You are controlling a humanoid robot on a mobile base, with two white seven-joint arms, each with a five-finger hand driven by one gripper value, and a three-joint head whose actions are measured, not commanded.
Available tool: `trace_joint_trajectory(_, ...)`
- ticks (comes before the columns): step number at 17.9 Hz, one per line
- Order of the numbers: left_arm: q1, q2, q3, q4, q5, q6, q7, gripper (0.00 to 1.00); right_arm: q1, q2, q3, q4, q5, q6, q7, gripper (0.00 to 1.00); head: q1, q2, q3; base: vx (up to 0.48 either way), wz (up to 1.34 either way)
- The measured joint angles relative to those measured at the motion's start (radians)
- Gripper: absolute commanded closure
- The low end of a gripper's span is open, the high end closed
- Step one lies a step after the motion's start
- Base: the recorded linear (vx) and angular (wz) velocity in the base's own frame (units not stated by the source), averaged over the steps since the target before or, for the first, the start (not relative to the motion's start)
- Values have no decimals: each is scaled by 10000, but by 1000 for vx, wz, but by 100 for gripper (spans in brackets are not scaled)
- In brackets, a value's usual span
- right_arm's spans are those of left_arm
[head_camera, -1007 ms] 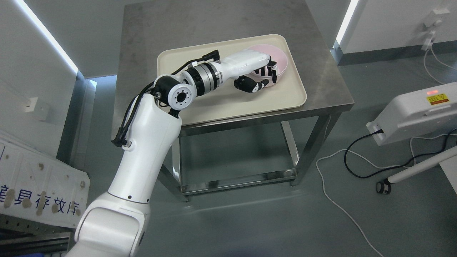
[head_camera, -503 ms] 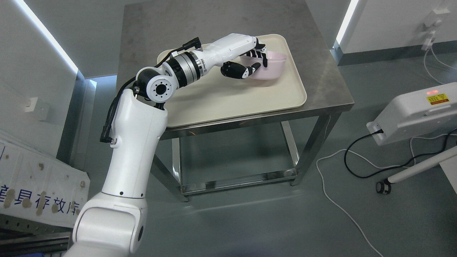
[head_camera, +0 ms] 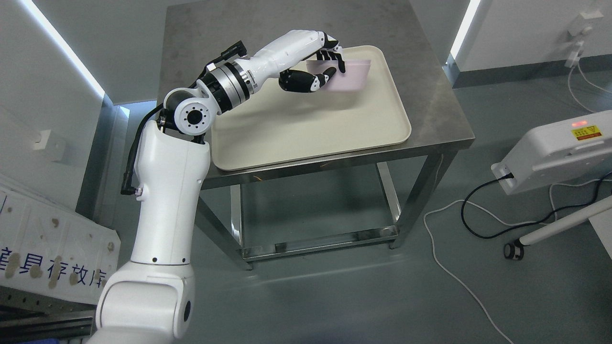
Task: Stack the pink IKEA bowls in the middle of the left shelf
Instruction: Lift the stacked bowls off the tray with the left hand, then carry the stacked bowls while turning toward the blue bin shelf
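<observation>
Left hand (head_camera: 319,64) clamped around pink bowl (head_camera: 349,76)

Bowl held over the tray's far end, on a table in the middle of the room.

The tray (head_camera: 306,134) lies on the steel table (head_camera: 229,43), toward its near edge. The left hand (head_camera: 318,62) holds the bowl (head_camera: 351,76) above the tray's far right corner. A cabled machine (head_camera: 554,150) stands on the floor, right of the table; a signboard (head_camera: 52,248) leans at lower left.
</observation>
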Motion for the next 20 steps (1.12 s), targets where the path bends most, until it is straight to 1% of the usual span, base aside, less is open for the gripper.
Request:
trace_joint_trajectory(5, 79, 0, 474, -464, 73, -756, 14, 100, 0, 0, 0, 0, 0, -1, 3, 0, 0, 0, 0, -16, -15)
trace_joint_trajectory(10, 560, 0, 1179, -1122, 112, -2240, 20, 99, -1, 0, 0, 0, 0, -4, 4, 0, 0, 0, 0, -80, -58)
trace_joint_trajectory(12, 783, 0, 1516, -1352, 181, -2653, 21, 99, -1, 0, 0, 0, 0, -4, 11, 0, 0, 0, 0, -174, -18)
trace_joint_trajectory(20, 1316, 0, 2944, -1947, 741, -2973, 22, 99, 0, 0, 0, 0, 0, -8, 49, 0, 0, 0, 0, -275, 24)
